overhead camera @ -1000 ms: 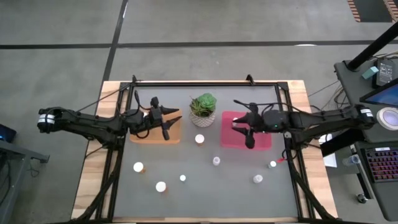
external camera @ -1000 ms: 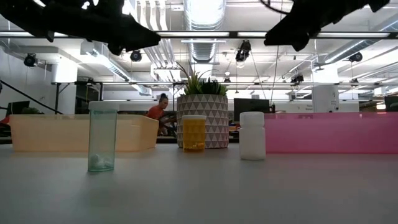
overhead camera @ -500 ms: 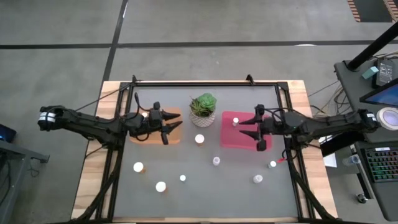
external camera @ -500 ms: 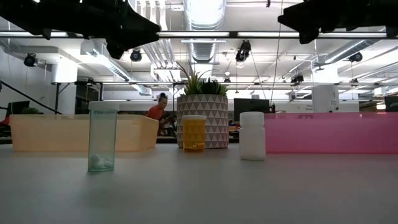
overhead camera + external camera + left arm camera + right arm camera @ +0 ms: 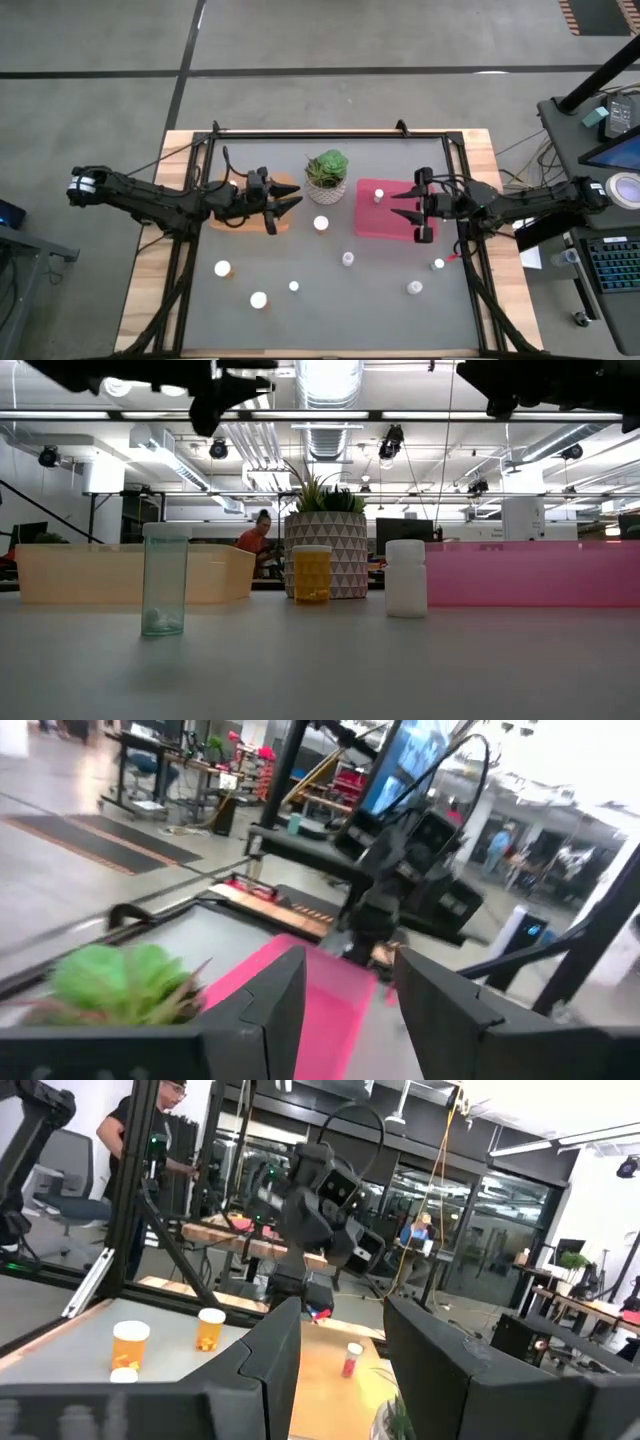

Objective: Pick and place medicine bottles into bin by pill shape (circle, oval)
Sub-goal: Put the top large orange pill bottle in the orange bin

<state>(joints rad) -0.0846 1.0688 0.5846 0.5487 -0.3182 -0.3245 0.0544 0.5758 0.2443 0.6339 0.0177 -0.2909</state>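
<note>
Orange tray [image 5: 228, 215] lies at table nine o'clock, pink tray [image 5: 372, 225] at three, holding one white bottle [image 5: 378, 197]. Left gripper [image 5: 290, 204], fingers spread and empty, hangs over orange tray's edge. Right gripper [image 5: 400, 207], spread and empty, hangs over pink tray. Loose bottles [image 5: 321, 224] stand toward six o'clock.

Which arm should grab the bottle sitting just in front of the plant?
Probably left. The left gripper hangs open over the orange tray's inner end, close beside that bottle. The right gripper, also open, is over the pink tray, slightly farther away.
</note>
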